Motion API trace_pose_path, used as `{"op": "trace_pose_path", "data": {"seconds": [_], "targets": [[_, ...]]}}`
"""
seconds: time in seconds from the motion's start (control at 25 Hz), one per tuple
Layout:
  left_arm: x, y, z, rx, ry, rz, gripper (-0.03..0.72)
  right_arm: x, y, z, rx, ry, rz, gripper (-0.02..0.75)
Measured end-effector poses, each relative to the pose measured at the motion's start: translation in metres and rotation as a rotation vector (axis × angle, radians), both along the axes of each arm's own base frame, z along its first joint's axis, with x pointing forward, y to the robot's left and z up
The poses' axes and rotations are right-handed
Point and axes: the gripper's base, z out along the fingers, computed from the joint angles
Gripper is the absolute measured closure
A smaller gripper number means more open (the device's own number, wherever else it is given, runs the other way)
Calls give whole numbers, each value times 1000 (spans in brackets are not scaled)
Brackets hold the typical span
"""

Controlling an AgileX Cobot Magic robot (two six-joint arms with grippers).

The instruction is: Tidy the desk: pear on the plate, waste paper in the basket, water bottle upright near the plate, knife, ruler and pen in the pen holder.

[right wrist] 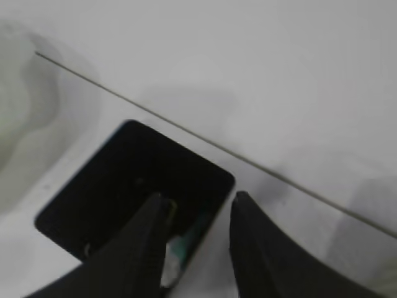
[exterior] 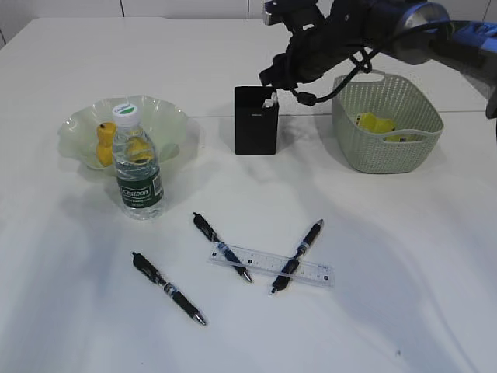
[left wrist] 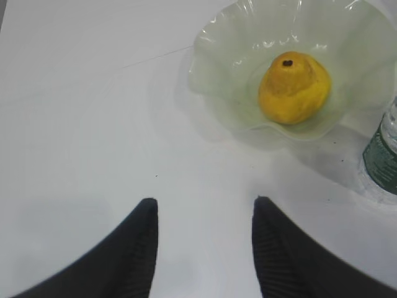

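Observation:
The yellow pear (exterior: 103, 144) (left wrist: 293, 87) lies in the pale green plate (exterior: 167, 116) (left wrist: 217, 68). In front of the plate the water bottle (exterior: 137, 175) (left wrist: 381, 155) stands upright. Yellow waste paper (exterior: 377, 124) lies in the basket (exterior: 384, 151). My right gripper (exterior: 279, 84) (right wrist: 198, 197) hangs open just above the black pen holder (exterior: 255, 124) (right wrist: 124, 186). A white and teal knife (right wrist: 180, 254) leans inside the holder's corner, beside one finger. The clear ruler (exterior: 311, 270) lies flat near the front with two pens (exterior: 222, 247) (exterior: 297, 255) across it. My left gripper (left wrist: 205, 202) is open over bare desk.
A third pen (exterior: 168, 287) lies alone on the desk at the front left. The seam (right wrist: 186, 133) runs across the white desk behind the holder. My right arm reaches in from the back right, above the basket's rim.

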Motion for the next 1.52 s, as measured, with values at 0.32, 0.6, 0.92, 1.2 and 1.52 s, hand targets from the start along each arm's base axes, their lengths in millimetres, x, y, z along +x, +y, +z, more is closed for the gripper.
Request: {"op": "trace_pose_path", "data": {"seconds": [0.32, 0.6, 0.92, 1.2, 1.52], "targets": [[1, 0, 1, -2, -11, -3, 340, -17, -16, 33, -89, 94, -85, 477], [1, 0, 1, -2, -14, -4, 340, -35, -22, 46, -133, 231, -88, 477], [1, 0, 1, -18, -14, 6, 340, -56, -29, 47, -231, 425, -74, 477], [1, -1, 1, -25, -14, 9, 340, -60, -30, 57, -218, 427, -88, 477], [-1, 0, -1, -36, 12, 24, 340, -69, -29, 79, -203, 394, -91, 477]]}}
